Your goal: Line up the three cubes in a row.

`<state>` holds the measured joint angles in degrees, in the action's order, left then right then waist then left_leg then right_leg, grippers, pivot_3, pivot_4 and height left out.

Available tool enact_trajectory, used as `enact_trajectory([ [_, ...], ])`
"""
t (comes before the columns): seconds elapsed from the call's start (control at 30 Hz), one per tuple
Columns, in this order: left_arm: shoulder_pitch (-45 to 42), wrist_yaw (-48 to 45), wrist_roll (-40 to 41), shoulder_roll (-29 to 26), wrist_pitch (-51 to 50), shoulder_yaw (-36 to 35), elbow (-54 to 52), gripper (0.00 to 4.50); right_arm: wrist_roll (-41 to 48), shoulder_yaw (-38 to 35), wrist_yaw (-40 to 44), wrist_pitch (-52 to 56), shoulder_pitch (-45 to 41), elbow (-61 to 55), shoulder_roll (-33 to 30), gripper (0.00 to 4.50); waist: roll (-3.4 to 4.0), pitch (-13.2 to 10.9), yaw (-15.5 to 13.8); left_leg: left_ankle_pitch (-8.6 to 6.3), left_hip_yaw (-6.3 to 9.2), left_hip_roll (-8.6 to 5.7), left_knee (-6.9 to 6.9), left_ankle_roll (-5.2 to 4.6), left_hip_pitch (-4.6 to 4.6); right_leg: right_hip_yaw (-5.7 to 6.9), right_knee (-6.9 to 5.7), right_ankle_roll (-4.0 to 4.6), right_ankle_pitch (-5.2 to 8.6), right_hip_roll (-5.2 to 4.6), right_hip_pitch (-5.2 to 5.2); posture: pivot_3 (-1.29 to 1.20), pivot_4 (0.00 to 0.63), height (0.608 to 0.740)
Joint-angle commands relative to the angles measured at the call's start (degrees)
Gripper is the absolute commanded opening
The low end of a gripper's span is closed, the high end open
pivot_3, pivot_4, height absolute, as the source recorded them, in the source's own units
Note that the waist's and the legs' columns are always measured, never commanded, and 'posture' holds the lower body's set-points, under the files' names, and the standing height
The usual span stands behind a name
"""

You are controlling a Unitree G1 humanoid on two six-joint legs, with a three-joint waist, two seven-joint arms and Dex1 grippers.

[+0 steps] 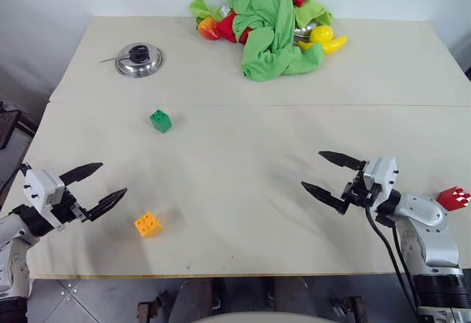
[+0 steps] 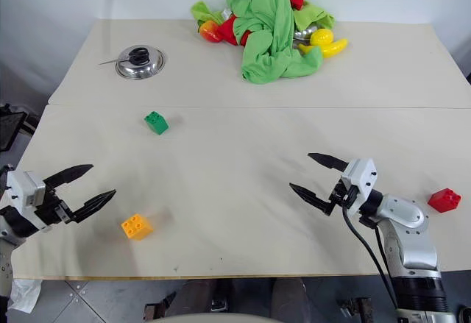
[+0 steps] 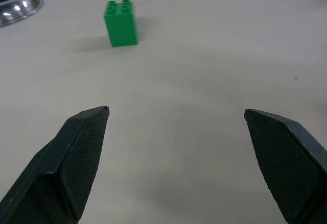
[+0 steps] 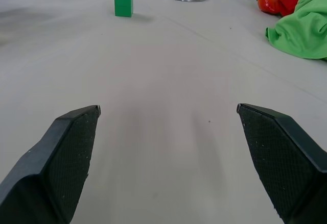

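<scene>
Over the left side of the bench (image 1: 243, 213), the left gripper (image 1: 97, 186) hangs with its jaws spread wide, empty and touching nothing; its two black fingers point inward toward the middle of the surface. On the opposite side the right gripper (image 1: 331, 174) has its jaws equally wide, also empty, aimed back toward the left one, with bare bench between the fingers in both wrist views. Three cubes lie well apart. A green cube (image 1: 160, 121) stands upright left of centre, two bricks tall by the look of it in the wrist views, studs on top, farther back than either gripper. An orange-yellow cube (image 1: 148, 224) rests near the front edge, just beside the left gripper's lower finger but clear of it, four studs facing up and turned slightly askew. A red cube (image 1: 453, 198) sits at the far right, behind the right arm's wrist, near the bench's right edge. Toward the back, a pile of green and red cloth (image 1: 268, 21) lies with yellow toy fruit (image 1: 327, 38) at its right side, and a shiny metal lid (image 1: 139, 59) with a dark knob lies at back left
</scene>
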<state>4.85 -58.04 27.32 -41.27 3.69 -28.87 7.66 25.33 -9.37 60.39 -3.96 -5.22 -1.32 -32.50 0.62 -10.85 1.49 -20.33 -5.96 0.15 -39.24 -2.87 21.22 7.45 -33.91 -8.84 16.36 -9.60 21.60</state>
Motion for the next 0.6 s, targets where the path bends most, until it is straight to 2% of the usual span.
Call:
enact_trajectory([
  [0.03,-0.5,1.0,0.1,0.2,2.4,-1.6,-0.2,4.5,0.3,-0.6,-0.1,-1.6,-0.3,0.1,0.1,4.5,0.0,0.0,0.0,0.0,0.0,0.0,0.0,0.0,0.0,0.0,0.0,0.0,0.0,0.0,0.0,0.0,0.15,0.74],
  [0.1,-0.2,0.9,1.1,0.2,0.5,-0.7,-1.8,4.5,0.6,-1.2,0.5,-4.0,-0.5,0.3,0.6,4.5,0.0,0.0,0.0,0.0,0.0,-0.01,0.0,0.0,0.0,0.0,0.0,0.0,0.0,-0.01,0.0,0.0,0.15,0.74],
  [0.2,-0.2,-0.3,6.9,0.2,-6.5,0.7,-8.0,4.5,0.4,-2.2,-1.4,-3.4,0.1,-0.1,0.2,4.5,0.0,0.0,-0.1,0.0,0.0,-0.02,0.0,0.0,0.01,0.01,-0.01,0.0,0.0,-0.01,0.0,0.0,0.15,0.74],
  [0.4,-5.6,1.3,17.8,-1.2,-22.5,5.0,-20.0,4.5,4.4,-11.6,-10.0,1.1,7.4,-8.8,-0.4,4.5,-0.01,0.0,-1.4,0.0,0.09,-0.04,0.0,0.0,0.03,0.03,-0.03,0.0,0.0,-0.05,-0.02,0.0,0.15,0.74],
  [0.6,-13.8,0.6,14.9,0.5,-26.2,16.4,-25.3,4.5,7.8,-27.4,-20.3,3.6,22.5,-20.6,3.1,4.5,0.02,0.0,-2.1,0.01,0.07,-0.12,0.0,-0.01,0.02,0.02,-0.01,0.0,0.0,-0.01,-0.05,0.0,0.15,0.74],
])
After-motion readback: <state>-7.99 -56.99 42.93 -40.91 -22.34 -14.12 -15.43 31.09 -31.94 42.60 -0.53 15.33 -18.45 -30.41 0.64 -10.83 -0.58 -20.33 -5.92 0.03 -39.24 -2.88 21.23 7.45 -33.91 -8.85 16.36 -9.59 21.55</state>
